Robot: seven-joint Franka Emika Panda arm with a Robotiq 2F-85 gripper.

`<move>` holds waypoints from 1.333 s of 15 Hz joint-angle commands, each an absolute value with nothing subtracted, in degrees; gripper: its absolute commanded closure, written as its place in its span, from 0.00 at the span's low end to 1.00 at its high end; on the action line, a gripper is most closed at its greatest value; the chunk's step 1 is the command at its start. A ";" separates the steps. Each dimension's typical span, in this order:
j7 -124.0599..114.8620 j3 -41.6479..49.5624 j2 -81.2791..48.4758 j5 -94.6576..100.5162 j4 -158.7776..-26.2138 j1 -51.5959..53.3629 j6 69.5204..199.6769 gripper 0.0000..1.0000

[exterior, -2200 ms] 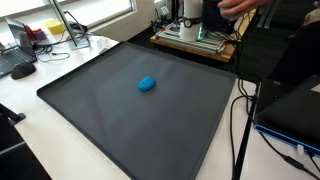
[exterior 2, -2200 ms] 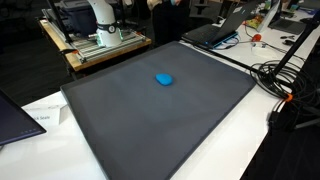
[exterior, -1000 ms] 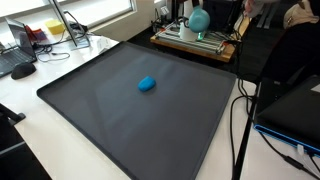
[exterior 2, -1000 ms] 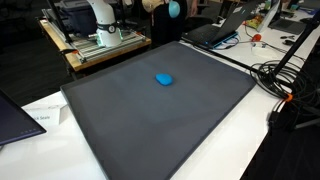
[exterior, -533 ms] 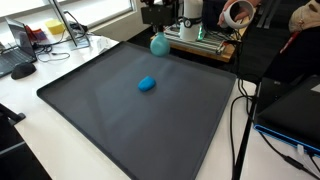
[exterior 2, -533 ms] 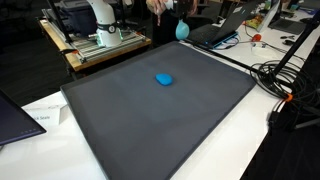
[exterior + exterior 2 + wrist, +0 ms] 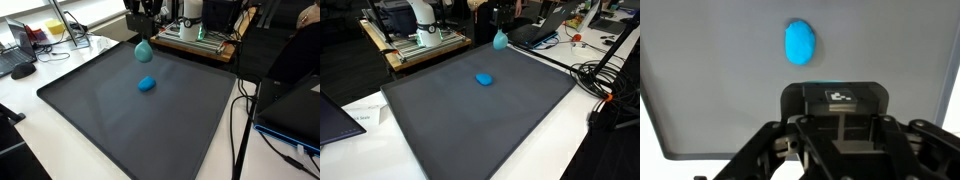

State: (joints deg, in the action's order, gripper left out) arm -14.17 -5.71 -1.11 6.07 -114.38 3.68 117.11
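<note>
A flat blue lump (image 7: 147, 84) (image 7: 484, 79) lies on the dark grey mat (image 7: 120, 125) (image 7: 470, 130), towards its far half. My gripper (image 7: 141, 22) (image 7: 500, 16) hangs above the mat's far edge, shut on a teal rounded object (image 7: 144, 49) (image 7: 500, 40) that dangles below the fingers. The teal object is in the air, a short way behind the blue lump and apart from it. In the wrist view the blue lump (image 7: 800, 43) lies ahead of the gripper (image 7: 836, 118); only a teal sliver (image 7: 823, 85) shows past the black finger block.
A wooden cart (image 7: 195, 38) (image 7: 415, 45) with the arm's base stands behind the mat. A laptop (image 7: 535, 30) and cables (image 7: 605, 80) lie to one side, a keyboard and boxes (image 7: 25, 55) to the other. A person (image 7: 300, 15) is at the back.
The gripper has come in from behind the cart with the teal object, moving down and over the mat's far edge, nearer the blue lump. The blue lump has not moved.
</note>
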 commanded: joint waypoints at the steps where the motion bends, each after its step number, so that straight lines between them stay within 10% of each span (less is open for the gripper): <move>1: -15.95 -5.33 -1.75 7.21 -114.08 4.27 117.22 0.78; 20: -42.72 -5.55 -9.77 33.82 -118.66 13.41 123.02 0.78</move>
State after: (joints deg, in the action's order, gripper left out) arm -38.23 -5.60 -8.90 28.12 -120.33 11.20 126.23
